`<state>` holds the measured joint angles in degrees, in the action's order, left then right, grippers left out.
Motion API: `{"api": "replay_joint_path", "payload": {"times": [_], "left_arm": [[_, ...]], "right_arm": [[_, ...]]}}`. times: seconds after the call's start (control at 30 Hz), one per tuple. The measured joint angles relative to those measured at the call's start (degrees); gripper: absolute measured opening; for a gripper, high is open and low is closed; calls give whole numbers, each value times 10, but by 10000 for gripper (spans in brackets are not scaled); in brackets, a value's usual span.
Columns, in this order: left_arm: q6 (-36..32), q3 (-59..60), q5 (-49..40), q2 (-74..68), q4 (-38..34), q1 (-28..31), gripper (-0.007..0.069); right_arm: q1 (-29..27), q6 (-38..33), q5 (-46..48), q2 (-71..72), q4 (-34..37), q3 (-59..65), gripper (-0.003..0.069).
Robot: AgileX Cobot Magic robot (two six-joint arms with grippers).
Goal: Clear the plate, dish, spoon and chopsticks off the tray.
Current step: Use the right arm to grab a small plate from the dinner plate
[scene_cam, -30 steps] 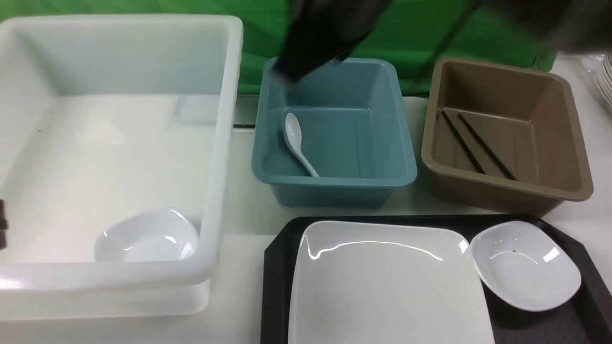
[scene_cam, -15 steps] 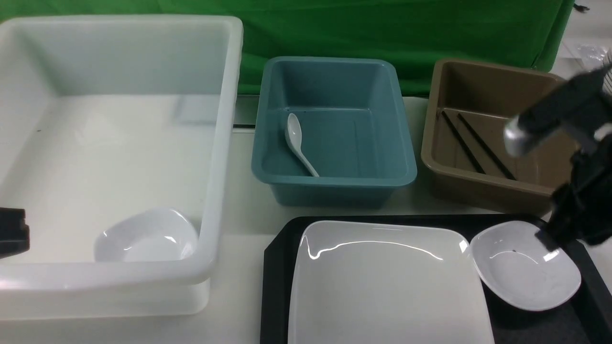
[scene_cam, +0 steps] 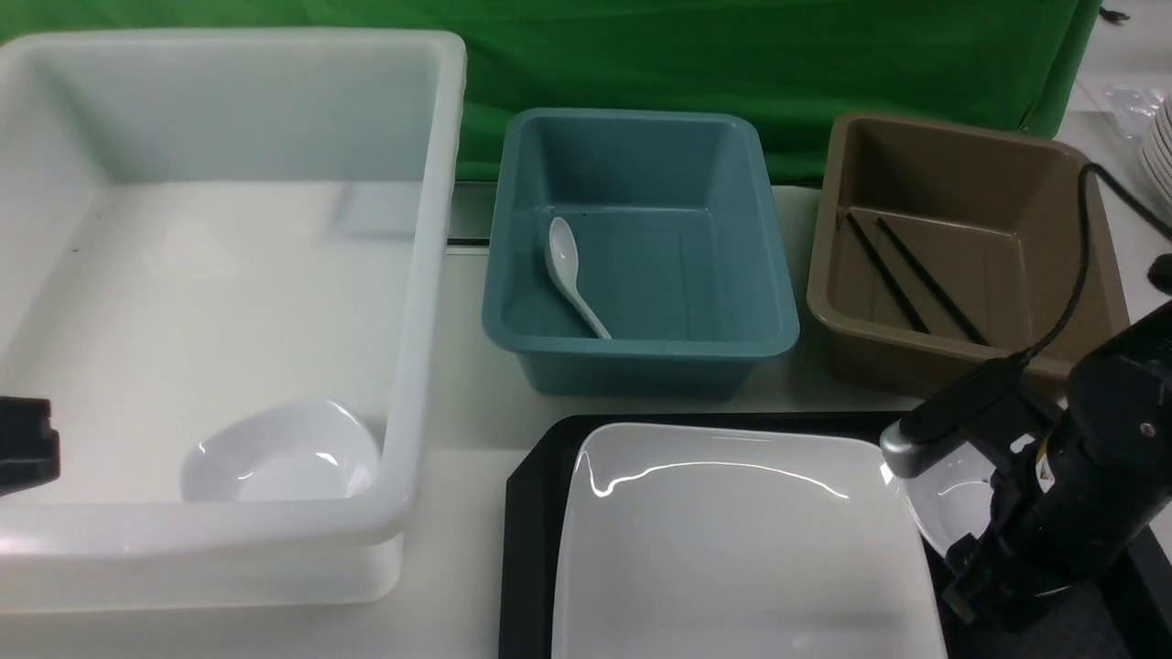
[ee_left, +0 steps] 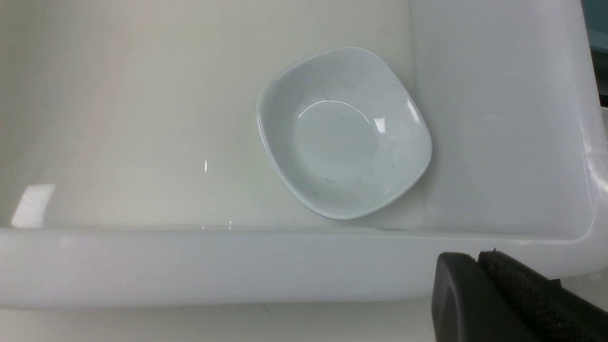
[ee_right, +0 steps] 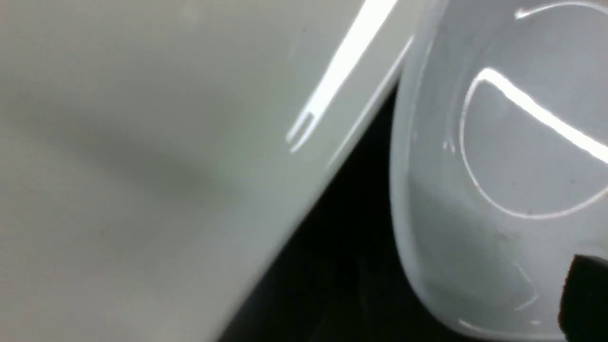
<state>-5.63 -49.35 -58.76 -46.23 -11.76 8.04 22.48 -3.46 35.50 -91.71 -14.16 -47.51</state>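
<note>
The black tray (scene_cam: 529, 513) lies at the front, carrying the large white plate (scene_cam: 742, 549) and a small white dish (scene_cam: 952, 508) to its right. My right gripper (scene_cam: 984, 586) has come down over that dish and hides most of it. In the right wrist view the dish (ee_right: 498, 166) sits beside the plate (ee_right: 142, 166), and one black finger (ee_right: 586, 299) stands over the dish's inside; the jaws are open. The spoon (scene_cam: 572, 275) lies in the blue bin (scene_cam: 641, 352). The chopsticks (scene_cam: 906, 275) lie in the brown bin (scene_cam: 971, 371). My left gripper (ee_left: 477, 259) is shut and empty outside the white bin.
The big white bin (scene_cam: 421, 275) at the left holds another small white dish (scene_cam: 284, 453), which also shows in the left wrist view as a dish (ee_left: 342, 133). A stack of white plates (scene_cam: 1158, 156) stands at the far right edge. A green cloth hangs behind the bins.
My right arm swung from over the blue bin to the right and dropped onto the tray's small dish, now covering most of it. The left gripper barely moved.
</note>
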Motion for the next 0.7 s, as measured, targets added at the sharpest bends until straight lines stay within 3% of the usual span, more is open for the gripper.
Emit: {"api": "replay_joint_path", "payload": {"times": [0.33,0.43,0.5,0.53,0.57,0.7], "left_arm": [[0,0,0,0,0,0,17],[0,0,0,0,0,0,17],[0,0,0,0,0,0,17],[0,0,0,0,0,0,17],[0,0,0,0,0,0,17],[0,0,1,0,0,0,17]], "right_arm": [[0,0,-66,-27,-47,0,543],[0,0,-70,-27,-49,0,421],[0,0,-70,-27,-49,0,273],[0,-1,-70,-27,-50,0,261],[1,-4,-79,-26,-53,-2,190],[1,-4,-61,-23,-68,-4,164]]}}
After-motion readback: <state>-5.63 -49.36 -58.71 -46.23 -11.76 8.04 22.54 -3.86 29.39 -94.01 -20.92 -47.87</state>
